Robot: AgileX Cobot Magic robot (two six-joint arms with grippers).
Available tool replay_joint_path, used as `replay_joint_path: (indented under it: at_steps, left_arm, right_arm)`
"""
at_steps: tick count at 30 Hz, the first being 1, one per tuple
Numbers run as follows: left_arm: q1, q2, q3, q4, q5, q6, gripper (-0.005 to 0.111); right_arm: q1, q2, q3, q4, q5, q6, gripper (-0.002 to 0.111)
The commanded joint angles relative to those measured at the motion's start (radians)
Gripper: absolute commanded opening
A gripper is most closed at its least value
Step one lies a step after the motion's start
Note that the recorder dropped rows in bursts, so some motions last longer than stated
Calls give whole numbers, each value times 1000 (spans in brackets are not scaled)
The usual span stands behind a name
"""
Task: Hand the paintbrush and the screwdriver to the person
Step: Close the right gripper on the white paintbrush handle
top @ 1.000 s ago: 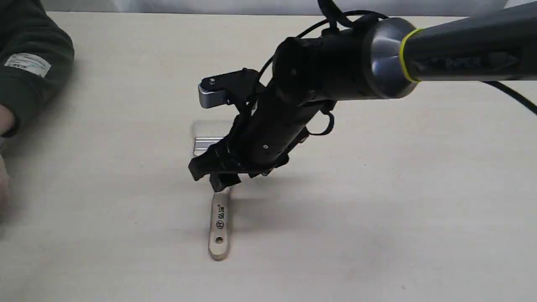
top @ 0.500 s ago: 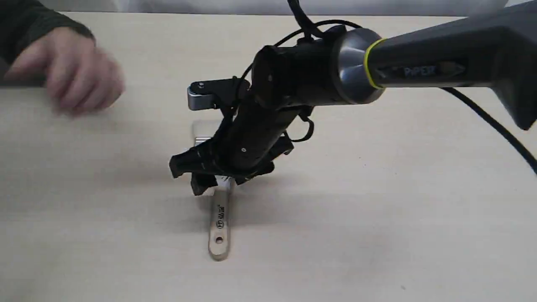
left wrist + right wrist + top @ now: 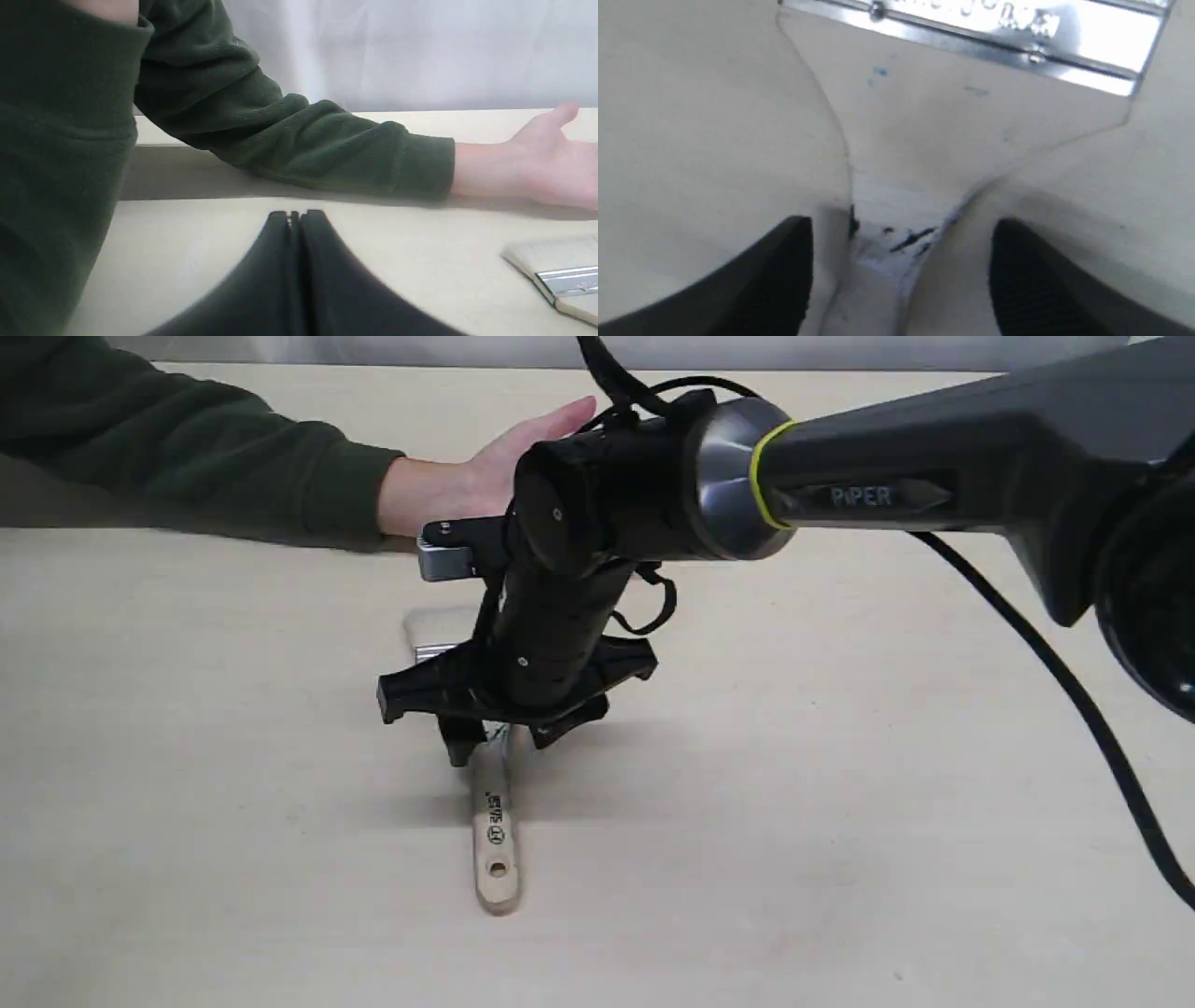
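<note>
The paintbrush (image 3: 495, 840) lies flat on the table, its wooden handle pointing toward the near edge. In the right wrist view its metal ferrule (image 3: 994, 32) and tapering neck (image 3: 952, 116) fill the frame. My right gripper (image 3: 499, 747) hangs low over the neck of the handle, open, one finger on each side of it (image 3: 903, 228). The person's bare hand (image 3: 467, 485) reaches in behind the right arm, palm up, in a dark green sleeve (image 3: 303, 140). My left gripper (image 3: 294, 217) is shut on nothing, high over the table. The screwdriver is out of view.
The right arm's grey tube (image 3: 934, 476) and its black cable (image 3: 1074, 691) cross the right side of the pale table (image 3: 840, 849). The person's second green sleeve (image 3: 56, 163) sits close to the left wrist camera. The brush bristles (image 3: 546, 254) lie below the person's open hand (image 3: 546, 158).
The person's hand swept from the far left to behind my right arm and opened palm up. My right gripper shifted left, straddling the handle. The brush turned slightly.
</note>
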Motion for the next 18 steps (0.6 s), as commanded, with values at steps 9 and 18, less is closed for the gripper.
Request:
replay_joint_path:
  at_steps: [9, 18]
  left_arm:
    - [-2, -2, 2, -4, -3, -2, 0]
    - [-2, -2, 2, -4, -3, -2, 0]
  right_arm:
    - [33, 34, 13, -71, 58, -12, 49]
    - [46, 59, 13, -125, 121, -23, 49]
